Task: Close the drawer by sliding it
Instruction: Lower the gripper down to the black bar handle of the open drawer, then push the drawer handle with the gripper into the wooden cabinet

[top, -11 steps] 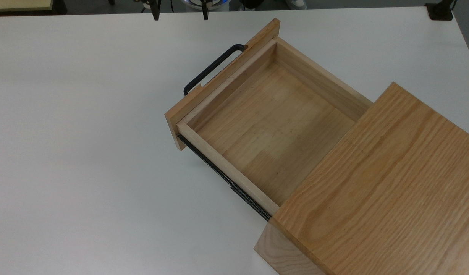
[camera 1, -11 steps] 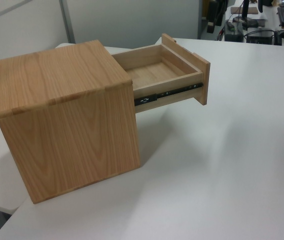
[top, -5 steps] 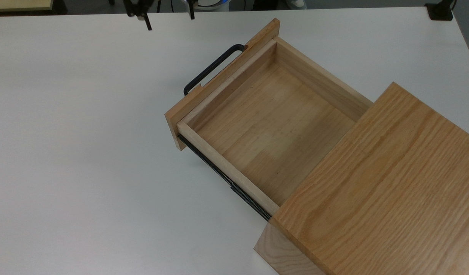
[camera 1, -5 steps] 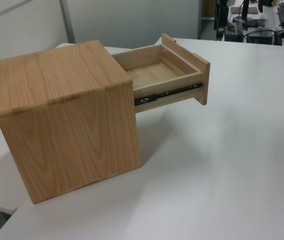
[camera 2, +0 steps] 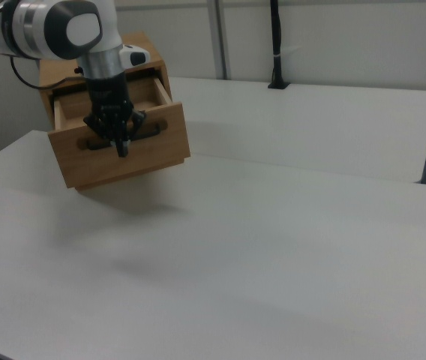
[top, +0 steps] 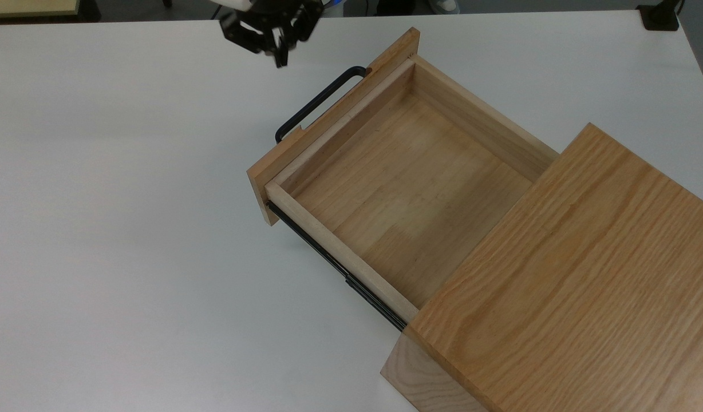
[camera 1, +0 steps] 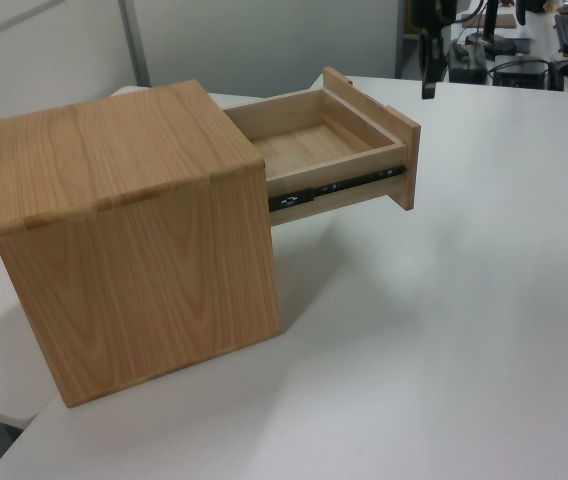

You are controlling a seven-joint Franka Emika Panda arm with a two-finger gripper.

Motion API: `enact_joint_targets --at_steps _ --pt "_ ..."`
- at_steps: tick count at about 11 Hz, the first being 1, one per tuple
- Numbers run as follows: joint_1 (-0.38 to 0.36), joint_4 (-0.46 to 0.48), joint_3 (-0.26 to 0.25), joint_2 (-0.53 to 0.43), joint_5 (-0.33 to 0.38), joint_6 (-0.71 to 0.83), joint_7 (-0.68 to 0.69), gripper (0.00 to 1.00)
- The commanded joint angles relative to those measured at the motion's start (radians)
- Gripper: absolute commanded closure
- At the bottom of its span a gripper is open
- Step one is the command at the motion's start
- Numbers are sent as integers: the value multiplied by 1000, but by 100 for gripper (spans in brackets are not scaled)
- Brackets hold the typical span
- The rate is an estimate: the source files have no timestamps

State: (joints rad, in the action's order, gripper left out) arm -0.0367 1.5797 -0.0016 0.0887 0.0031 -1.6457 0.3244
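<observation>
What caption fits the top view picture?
Gripper hovers near the open drawer's black handle.

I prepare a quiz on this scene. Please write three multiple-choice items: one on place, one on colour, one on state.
1. In the top view, where is the end effector?
A. inside the drawer
B. above the table, to the upper left of the handle
C. on the cabinet

2. What colour is the handle?
A. black
B. silver
C. red

3. The drawer is:
A. shut
B. pulled out
C. removed

Answers:
1 B, it hangs over the white table, apart from the handle.
2 A, a thin black bar.
3 B, its inside shows, with the back still in the cabinet.
</observation>
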Motion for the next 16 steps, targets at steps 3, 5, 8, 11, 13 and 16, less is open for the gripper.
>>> enact_joint_targets --at_steps 3,5,8,11,13,16 --pt "-17 9 54 34 -3 -130 -501 100" --pt "-17 8 63 40 9 -166 -680 100" --pt "-15 8 87 45 37 -245 -891 100" --pt "-34 5 92 86 38 -336 -1037 100" --pt "-60 -1 92 120 38 -382 -1091 100" --pt "-65 -49 127 186 25 -448 -1183 100"
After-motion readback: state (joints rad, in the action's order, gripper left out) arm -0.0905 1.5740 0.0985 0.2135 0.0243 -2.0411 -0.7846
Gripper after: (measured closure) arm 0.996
